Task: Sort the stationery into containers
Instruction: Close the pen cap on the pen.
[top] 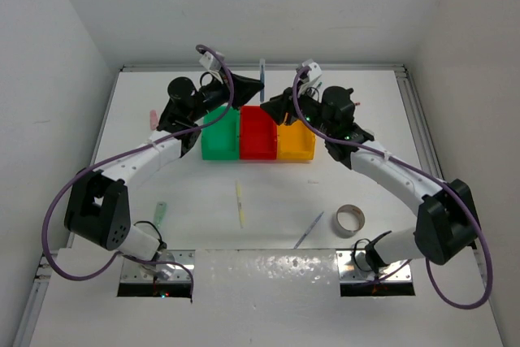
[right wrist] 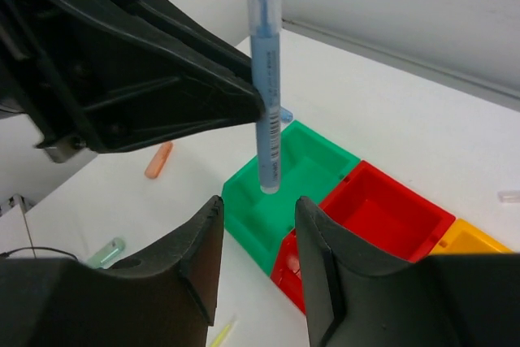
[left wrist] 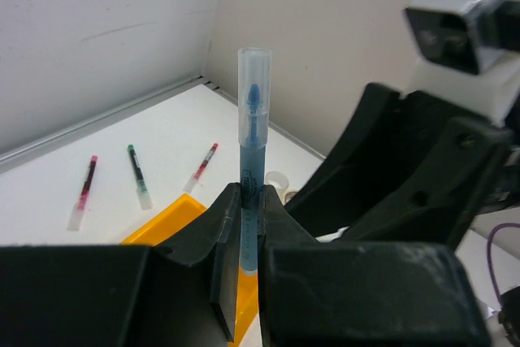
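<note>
My left gripper (left wrist: 252, 201) is shut on a blue pen (left wrist: 253, 119) with a clear cap, holding it upright above the containers. In the top view that left gripper (top: 240, 93) and blue pen (top: 262, 79) sit behind the green bin (top: 219, 136), red bin (top: 258, 137) and yellow-orange bin (top: 295, 144). My right gripper (right wrist: 258, 205) is open just in front of the blue pen (right wrist: 266, 79), with nothing between its fingers. Below the pen's lower end lies the red bin, next to the green bin. The right gripper (top: 283, 108) hovers over the red and yellow bins.
On the near table lie a pale yellow pen (top: 240, 203), a dark pen (top: 309, 229), a tape roll (top: 350, 219) and a green piece (top: 161, 215). Three capped pens (left wrist: 138, 176) lie by the back wall. An orange piece (right wrist: 158, 160) lies left of the bins.
</note>
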You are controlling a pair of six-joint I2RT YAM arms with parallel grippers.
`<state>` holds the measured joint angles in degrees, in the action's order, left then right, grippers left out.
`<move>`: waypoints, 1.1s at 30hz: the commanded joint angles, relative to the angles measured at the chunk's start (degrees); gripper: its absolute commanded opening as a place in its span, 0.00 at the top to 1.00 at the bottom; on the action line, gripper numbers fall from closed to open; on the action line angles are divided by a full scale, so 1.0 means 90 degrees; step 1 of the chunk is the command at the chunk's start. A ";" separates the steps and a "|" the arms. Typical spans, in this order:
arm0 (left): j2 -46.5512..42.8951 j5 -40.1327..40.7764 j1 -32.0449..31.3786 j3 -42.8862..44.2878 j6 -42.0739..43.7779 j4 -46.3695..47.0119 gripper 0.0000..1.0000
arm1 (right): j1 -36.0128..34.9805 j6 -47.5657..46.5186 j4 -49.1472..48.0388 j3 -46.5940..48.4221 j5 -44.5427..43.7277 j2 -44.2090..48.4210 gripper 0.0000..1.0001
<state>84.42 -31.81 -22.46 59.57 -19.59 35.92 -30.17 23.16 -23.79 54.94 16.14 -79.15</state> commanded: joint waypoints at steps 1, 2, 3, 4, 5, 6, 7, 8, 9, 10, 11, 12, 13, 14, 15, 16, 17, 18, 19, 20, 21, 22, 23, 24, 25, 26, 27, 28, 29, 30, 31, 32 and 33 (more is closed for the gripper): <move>-0.0249 -0.0098 -0.0024 0.0129 -0.0508 0.0442 1.00 | 0.0003 -0.0024 -0.0433 0.0429 0.0277 -0.0286 0.60; -0.0259 -0.0108 -0.0024 0.0119 -0.0528 0.0423 1.00 | 0.0013 -0.0034 -0.0413 0.0506 0.0277 -0.0326 0.60; -0.0259 -0.0127 -0.0044 0.0119 -0.0557 0.0394 1.00 | -0.0007 -0.0024 -0.0433 0.0517 0.0267 -0.0345 0.60; -0.0269 -0.0166 -0.0034 0.0119 -0.0557 0.0374 1.00 | 0.0022 0.0005 -0.0442 0.0536 0.0267 -0.0375 0.61; -0.0269 -0.0186 -0.0044 0.0119 -0.0548 0.0355 1.00 | 0.0023 0.0034 -0.0462 0.0556 0.0277 -0.0423 0.61; -0.0269 -0.0244 -0.0063 0.0119 -0.0518 0.0325 1.00 | 0.0023 0.0054 -0.0462 0.0566 0.0267 -0.0443 0.62; -0.0259 -0.0254 -0.0073 0.0110 -0.0489 0.0228 1.00 | 0.0023 0.0054 -0.0481 0.0566 0.0257 -0.0472 0.62; -0.0250 -0.0264 -0.0083 0.0100 -0.0450 0.0179 1.00 | 0.0023 0.0064 -0.0491 0.0585 0.0257 -0.0502 0.62; -0.0249 -0.0245 -0.0083 0.0100 -0.0382 0.0082 1.00 | 0.0023 0.0083 -0.0482 0.0585 0.0267 -0.0531 0.62; -0.0230 -0.0245 -0.0092 0.0100 -0.0372 0.0062 1.00 | 0.0023 0.0083 -0.0472 0.0595 0.0257 -0.0551 0.63; -0.0220 -0.0235 -0.0083 0.0090 -0.0362 0.0052 1.00 | 0.0023 0.0093 -0.0472 0.0605 0.0248 -0.0580 0.64; -0.0230 -0.0254 -0.0092 0.0090 -0.0343 0.0061 1.00 | 0.0013 0.0122 -0.0472 0.0605 0.0219 -0.0599 0.68; -0.0220 -0.0283 -0.0093 0.0090 -0.0333 0.0081 1.00 | 0.0013 0.0122 -0.0472 0.0614 0.0170 -0.0609 0.70; -0.0210 -0.0303 -0.0102 0.0100 -0.0362 0.0091 1.00 | 0.0013 0.0132 -0.0481 0.0615 0.0131 -0.0619 0.72; -0.0210 -0.0342 -0.0122 0.0100 -0.0381 0.0110 1.00 | 0.0022 0.0142 -0.0491 0.0624 0.0101 -0.0648 0.75; -0.0210 -0.0352 -0.0141 0.0100 -0.0391 0.0110 1.00 | 0.0023 0.0161 -0.0482 0.0644 0.0111 -0.0668 0.82; -0.0191 -0.0342 -0.0132 0.0080 -0.0391 0.0110 1.00 | 0.0023 0.0152 -0.0472 0.0683 0.0101 -0.0687 0.86; -0.0191 -0.0352 -0.0161 0.0090 -0.0372 0.0101 1.00 | 0.0013 0.0152 -0.0462 0.0693 0.0120 -0.0716 0.91; -0.0200 -0.0342 -0.0161 0.0071 -0.0333 0.0100 1.00 | 0.0022 0.0142 -0.0462 0.0702 0.0130 -0.0707 0.99; -0.0181 -0.0284 -0.0161 0.0070 -0.0236 0.0081 1.00 | 0.0023 0.0142 -0.0501 0.0673 0.0159 -0.0717 1.00; -0.0171 -0.0235 -0.0161 0.0070 -0.0177 0.0052 1.00 | 0.0013 0.0142 -0.0559 0.0654 0.0169 -0.0697 1.00; -0.0162 -0.0177 -0.0161 0.0070 -0.0138 0.0032 1.00 | -0.0007 0.0113 -0.0608 0.0576 0.0189 -0.0668 1.00; -0.0142 -0.0089 -0.0161 0.0070 -0.0118 0.0022 1.00 | -0.0026 0.0054 -0.0666 0.0556 0.0228 -0.0668 1.00; -0.0113 -0.0059 -0.0161 0.0070 -0.0118 0.0022 1.00 | -0.0036 0.0015 -0.0657 0.0537 0.0228 -0.0658 1.00; -0.0103 -0.0011 -0.0171 0.0061 -0.0137 0.0032 0.97 | -0.0055 -0.0043 -0.0638 0.0527 0.0228 -0.0619 1.00; -0.0084 -0.0001 -0.0200 0.0061 -0.0147 0.0071 0.90 | -0.0085 -0.0121 -0.0609 0.0527 0.0238 -0.0609 1.00; -0.0054 0.0009 -0.0210 0.0061 -0.0137 0.0149 0.81 | -0.0085 -0.0132 -0.0599 0.0527 0.0228 -0.0580 1.00; -0.0035 0.0000 -0.0229 0.0070 -0.0128 0.0178 0.79 | -0.0114 -0.0141 -0.0579 0.0517 0.0228 -0.0551 1.00; -0.0025 0.0009 -0.0229 0.0070 -0.0127 0.0198 0.78 | -0.0114 -0.0151 -0.0589 0.0517 0.0228 -0.0551 1.00; -0.0005 0.0019 -0.0268 0.0080 -0.0118 0.0217 0.77 | -0.0105 -0.0151 -0.0599 0.0507 0.0218 -0.0541 1.00; -0.0005 0.0019 -0.0268 0.0071 -0.0118 0.0208 0.75 | -0.0114 -0.0151 -0.0599 0.0517 0.0209 -0.0531 1.00; 0.0014 0.0019 -0.0288 0.0061 -0.0108 0.0218 0.75 | -0.0124 -0.0161 -0.0599 0.0527 0.0218 -0.0531 1.00; 0.0043 0.0029 -0.0298 0.0080 -0.0098 0.0218 0.74 | -0.0134 -0.0151 -0.0589 0.0556 0.0189 -0.0551 1.00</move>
<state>84.47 -31.62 -24.18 59.57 -21.04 34.94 -30.81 22.96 -25.30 58.52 17.98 -85.23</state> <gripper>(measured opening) 0.257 0.069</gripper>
